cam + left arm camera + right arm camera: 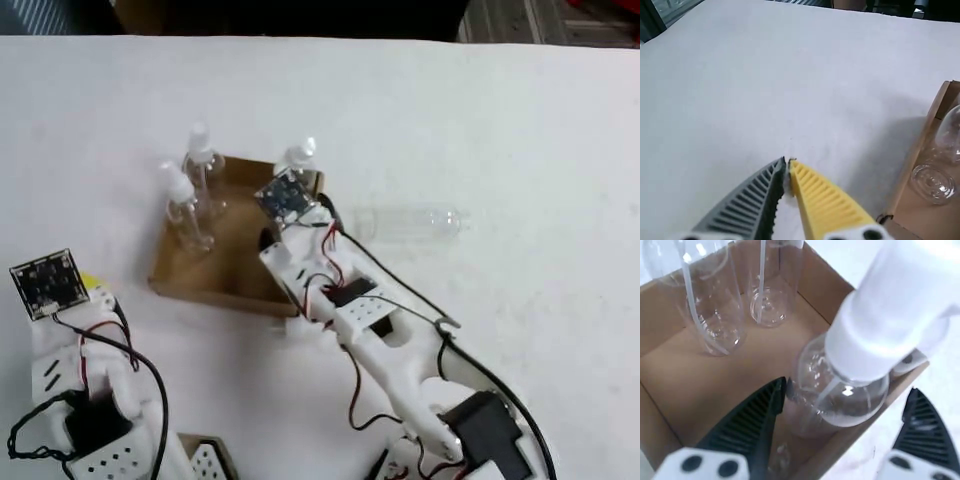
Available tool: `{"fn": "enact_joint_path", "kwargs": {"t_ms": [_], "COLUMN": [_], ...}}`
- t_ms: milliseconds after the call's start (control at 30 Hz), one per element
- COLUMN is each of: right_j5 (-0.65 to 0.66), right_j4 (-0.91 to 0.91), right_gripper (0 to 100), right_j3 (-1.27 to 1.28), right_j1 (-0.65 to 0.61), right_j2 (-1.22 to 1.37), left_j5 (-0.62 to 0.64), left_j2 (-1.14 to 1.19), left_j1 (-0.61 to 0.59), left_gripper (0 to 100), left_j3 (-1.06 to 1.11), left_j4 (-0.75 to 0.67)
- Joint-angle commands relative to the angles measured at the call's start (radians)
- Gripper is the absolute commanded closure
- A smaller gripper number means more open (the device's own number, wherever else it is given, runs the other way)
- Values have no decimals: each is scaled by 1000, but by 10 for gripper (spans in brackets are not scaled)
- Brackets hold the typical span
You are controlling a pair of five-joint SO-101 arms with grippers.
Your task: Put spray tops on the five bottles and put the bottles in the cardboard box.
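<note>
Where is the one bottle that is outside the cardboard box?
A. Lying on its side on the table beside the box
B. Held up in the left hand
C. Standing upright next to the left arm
A: in the high view the bottle lies flat on the table, close to the cardboard box but outside it.

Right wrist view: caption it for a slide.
Open right end effector straddles a spray-topped bottle in the cardboard box beside two more bottles.
</note>
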Motion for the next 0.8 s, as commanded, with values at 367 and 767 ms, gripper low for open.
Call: {"fn": "enact_joint_path", "kwargs": {"t_ms": [367, 767], "right_j5": [-58, -58], "right_j4": [185, 496], "right_gripper": [684, 686], "right_j3": [-8, 20], "right_j1": [2, 76], "right_j2": [-231, -541], "left_j5": [9, 9], "left_j2": [-8, -8], "left_j1": [-4, 24], "left_gripper": [977, 977], "left_j3": [-6, -5], "left_j4": [-29, -29]}}
